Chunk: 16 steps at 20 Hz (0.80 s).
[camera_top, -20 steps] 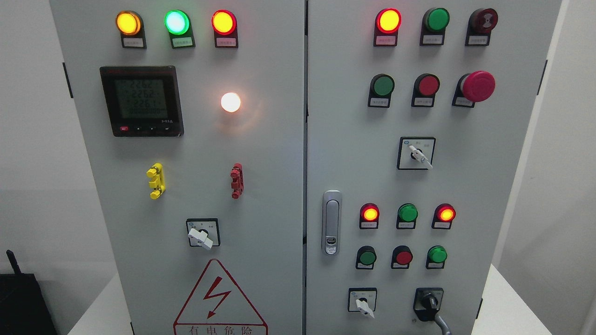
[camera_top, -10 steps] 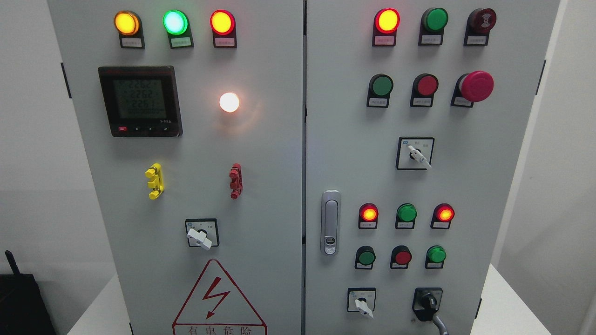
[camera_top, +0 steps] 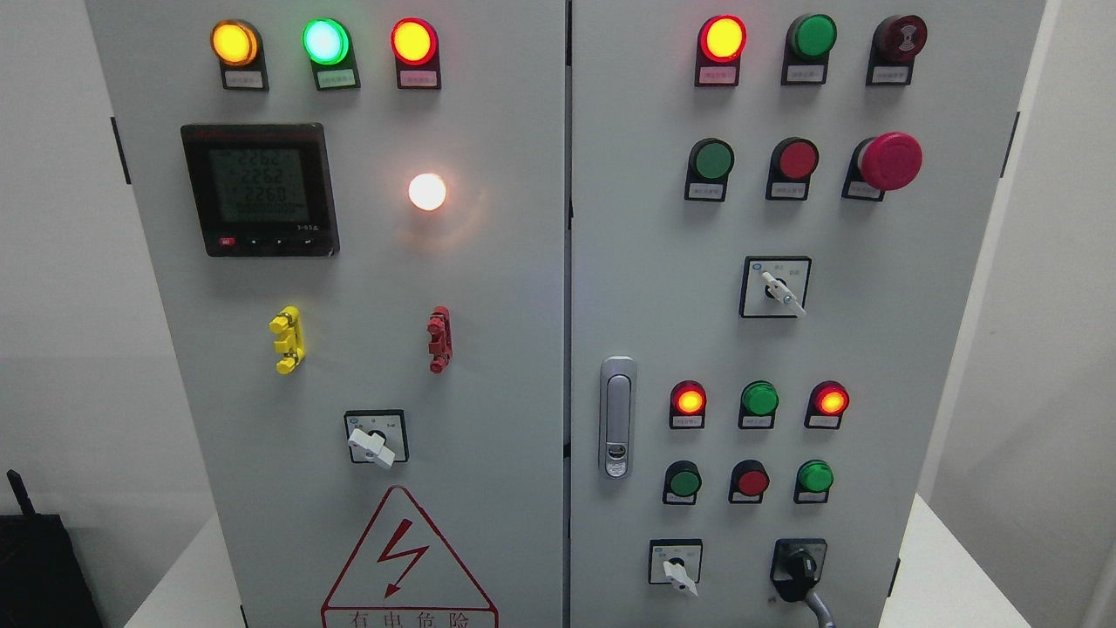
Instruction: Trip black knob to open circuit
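Here's the grey control cabinet (camera_top: 488, 288), two doors side by side, filling the head view. The black knob (camera_top: 799, 567) sits at the lower right corner of the right door, just right of a white-handled selector switch (camera_top: 675, 567), with a grey cable (camera_top: 819, 609) running down from beneath it. Neither robot hand is in the picture, so whether the fingers are wide, narrow or holding anything, I cannot tell. Nothing touches the knob.

Up the right door: a red mushroom button (camera_top: 889, 160) at the upper right, another white-handled selector (camera_top: 776, 286) at mid-height, and a silver door latch (camera_top: 617, 417) near the seam. On the left door, amber, green and red lamps glow across the top, a digital meter (camera_top: 260, 189) shows lit digits, and a white lamp (camera_top: 427, 191) shines beside it. Below sit a yellow clip (camera_top: 287, 339), a red clip (camera_top: 439, 338), and a red lightning warning triangle (camera_top: 408, 558) at the bottom edge.
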Tool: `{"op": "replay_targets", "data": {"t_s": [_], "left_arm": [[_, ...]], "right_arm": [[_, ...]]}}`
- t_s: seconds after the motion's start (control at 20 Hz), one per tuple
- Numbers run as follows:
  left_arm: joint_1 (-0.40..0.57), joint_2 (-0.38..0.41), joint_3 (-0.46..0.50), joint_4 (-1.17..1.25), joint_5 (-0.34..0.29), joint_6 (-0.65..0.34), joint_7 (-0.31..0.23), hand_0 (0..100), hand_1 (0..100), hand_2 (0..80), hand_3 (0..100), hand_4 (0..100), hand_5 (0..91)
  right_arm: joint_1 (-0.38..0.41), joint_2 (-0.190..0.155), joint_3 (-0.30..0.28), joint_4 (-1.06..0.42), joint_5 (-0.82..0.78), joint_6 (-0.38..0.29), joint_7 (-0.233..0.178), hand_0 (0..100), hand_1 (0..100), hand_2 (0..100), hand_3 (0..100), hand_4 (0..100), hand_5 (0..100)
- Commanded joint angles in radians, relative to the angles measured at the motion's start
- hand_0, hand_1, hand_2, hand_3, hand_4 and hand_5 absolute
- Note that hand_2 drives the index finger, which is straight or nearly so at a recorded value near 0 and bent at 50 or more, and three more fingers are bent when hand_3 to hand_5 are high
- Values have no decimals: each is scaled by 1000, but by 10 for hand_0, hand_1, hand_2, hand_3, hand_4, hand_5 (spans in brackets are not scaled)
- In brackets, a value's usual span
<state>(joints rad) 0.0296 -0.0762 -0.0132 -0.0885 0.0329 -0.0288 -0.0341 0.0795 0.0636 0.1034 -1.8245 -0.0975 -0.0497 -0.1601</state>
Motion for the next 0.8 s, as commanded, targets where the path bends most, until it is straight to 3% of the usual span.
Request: {"op": "replay_targets", "data": {"t_s": [0.0, 0.75], "left_arm": [[0, -2, 1, 1, 2, 1, 0, 120, 389, 0, 0, 0, 0], [-2, 0, 1, 1, 2, 0, 0, 120, 389, 0, 0, 0, 0]], "right_arm": [[-9, 5, 27, -47, 7, -13, 14, 949, 975, 0, 1000, 1000, 920], [-7, 19, 44, -48, 9, 4, 14, 951, 976, 0, 1000, 1000, 920]]}}
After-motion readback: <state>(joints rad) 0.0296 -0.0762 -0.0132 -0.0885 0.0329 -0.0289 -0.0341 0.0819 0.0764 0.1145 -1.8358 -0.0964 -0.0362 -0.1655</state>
